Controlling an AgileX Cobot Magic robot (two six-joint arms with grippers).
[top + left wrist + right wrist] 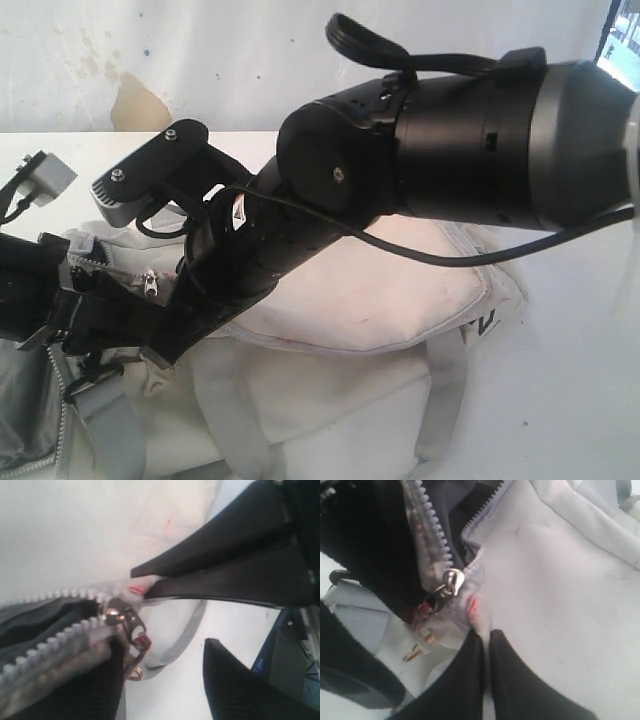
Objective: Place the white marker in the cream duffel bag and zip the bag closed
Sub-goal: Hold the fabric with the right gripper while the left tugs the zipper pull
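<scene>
White desk (pixel 560 380) under stained wall (pixel 130 100) bore the bag (pixel 360 290), zipper (pixel 432 525) part open. Right claw (pixel 481 635) clamped bag fabric beside the slider (pixel 451 580); left claw was half open, though whether it was moving could not be told.

- No word, brand name or number can be read in any view.
- A small black logo (pixel 484 325) sits on the cream duffel bag (pixel 370 290), lower right of the exterior view; its characters are too blurred to make out.
- A tiny white patch (pixel 238 209) on the black arm, left of centre, is illegible.
- Red marks (pixel 135 589) beside the zipper slider (pixel 117 615) form no letters.
</scene>
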